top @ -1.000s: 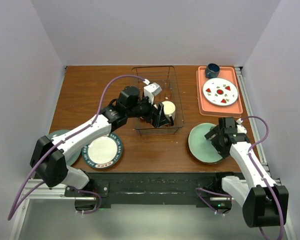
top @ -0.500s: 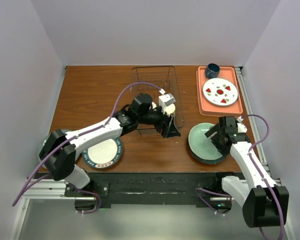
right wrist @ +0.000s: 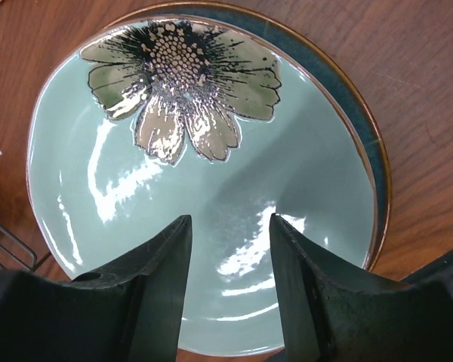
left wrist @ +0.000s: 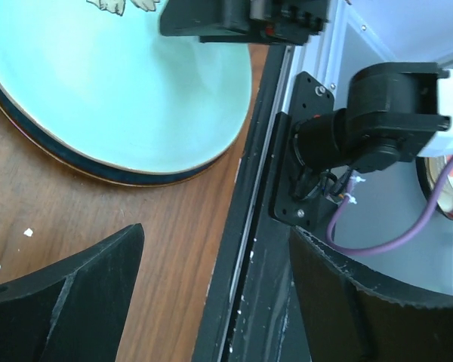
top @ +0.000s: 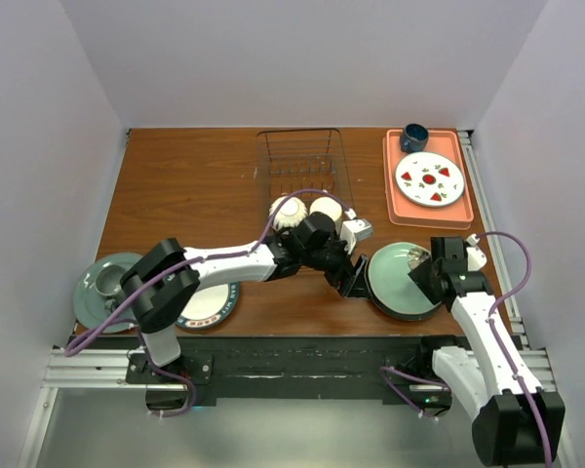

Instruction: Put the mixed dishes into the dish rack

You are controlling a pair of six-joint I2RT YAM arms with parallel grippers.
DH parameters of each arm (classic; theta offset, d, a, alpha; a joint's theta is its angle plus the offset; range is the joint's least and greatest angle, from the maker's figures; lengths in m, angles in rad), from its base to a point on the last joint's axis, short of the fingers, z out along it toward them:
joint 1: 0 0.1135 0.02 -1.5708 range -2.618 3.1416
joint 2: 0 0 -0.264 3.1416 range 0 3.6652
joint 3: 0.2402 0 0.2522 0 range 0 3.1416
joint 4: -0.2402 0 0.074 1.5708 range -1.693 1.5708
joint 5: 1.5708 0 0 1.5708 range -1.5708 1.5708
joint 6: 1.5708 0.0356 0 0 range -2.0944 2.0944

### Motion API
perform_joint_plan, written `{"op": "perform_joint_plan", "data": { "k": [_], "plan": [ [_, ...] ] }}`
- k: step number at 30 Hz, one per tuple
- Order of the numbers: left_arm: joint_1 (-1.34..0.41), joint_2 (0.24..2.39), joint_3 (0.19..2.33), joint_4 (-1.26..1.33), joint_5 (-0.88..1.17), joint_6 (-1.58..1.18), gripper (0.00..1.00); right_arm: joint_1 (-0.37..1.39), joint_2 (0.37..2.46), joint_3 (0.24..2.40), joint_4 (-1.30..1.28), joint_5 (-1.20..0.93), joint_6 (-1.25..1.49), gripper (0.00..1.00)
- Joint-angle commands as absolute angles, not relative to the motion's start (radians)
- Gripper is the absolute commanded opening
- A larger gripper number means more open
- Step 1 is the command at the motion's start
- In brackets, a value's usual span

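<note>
The brown wooden table (top: pixel 175 185) carries a pale green flower-marked plate (right wrist: pixel 211 151) directly beneath the right gripper (right wrist: pixel 226 234), just to the right of the left gripper (top: pixel 354 283). The dark wire dish rack (top: pixel 302 161) stands beyond the left gripper, toward the far edge. An orange tray (top: pixel 398 210) lies beyond the right gripper, near the far right corner. Well to the left of the left gripper lies a white plate with a dark-blue patterned rim (top: pixel 214 297), and further left a green plate (top: pixel 86 297)
</note>
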State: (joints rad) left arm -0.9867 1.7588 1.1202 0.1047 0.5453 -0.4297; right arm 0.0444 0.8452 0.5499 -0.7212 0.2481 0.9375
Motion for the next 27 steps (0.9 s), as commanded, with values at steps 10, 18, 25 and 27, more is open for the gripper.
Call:
{"op": "perform_joint_plan", "data": {
  "k": [10, 18, 25, 27],
  "plan": [
    [-0.994, 1.879, 1.244, 0.193, 0.493, -0.494, 0.79, 0.041, 0.767, 0.607, -0.781, 0.296, 0.953, 0.49],
    [-0.997, 1.951, 1.284, 0.158, 0.397, -0.652, 0.71, 0.041, 0.784, 0.643, -0.764, 0.285, 0.934, 0.5],
    [-1.006, 1.976, 1.247, 0.218, 0.324, -0.793, 0.58, 0.041, 0.758, 0.641, -0.75, 0.29, 0.923, 0.5],
    [-1.012, 1.982, 1.256, 0.2, 0.304, -0.811, 0.54, 0.041, 0.753, 0.644, -0.753, 0.291, 0.92, 0.5]
  ]
}}
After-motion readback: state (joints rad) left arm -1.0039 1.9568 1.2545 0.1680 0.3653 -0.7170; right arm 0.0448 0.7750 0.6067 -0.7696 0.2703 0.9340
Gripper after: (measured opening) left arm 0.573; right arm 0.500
